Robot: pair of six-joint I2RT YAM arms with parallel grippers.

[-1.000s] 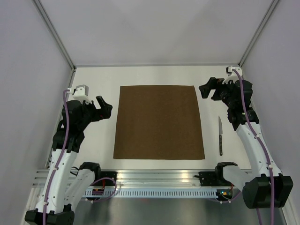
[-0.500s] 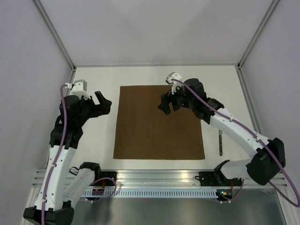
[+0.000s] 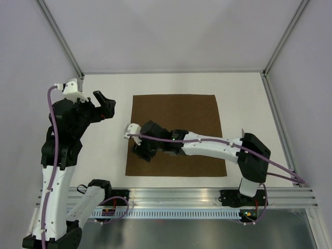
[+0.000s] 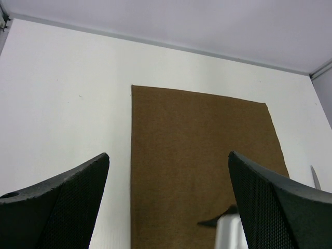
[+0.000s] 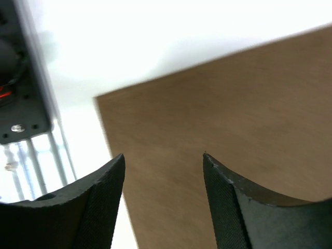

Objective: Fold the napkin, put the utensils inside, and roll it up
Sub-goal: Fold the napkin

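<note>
White counter (image 3: 171, 83) surface, bounded by pale walls, carries all items. Right claw (image 3: 141, 150): jaws spread apart, nothing between them, positioned over the near-left corner of the large dark brown square cloth napkin (image 3: 176, 116). It is not in contact with the fabric. Right arm extends across the napkin's near portion. Left claw (image 3: 105, 104): jaws wide apart, empty, raised beside the napkin's far-left corner, clear of it. Napkin lies flat and unfolded at the counter's centre. Small silver-bladed table knife (image 4: 315, 177) lies on the counter right of the napkin, apart from it; the left wrist view shows only its blade tip.
</note>
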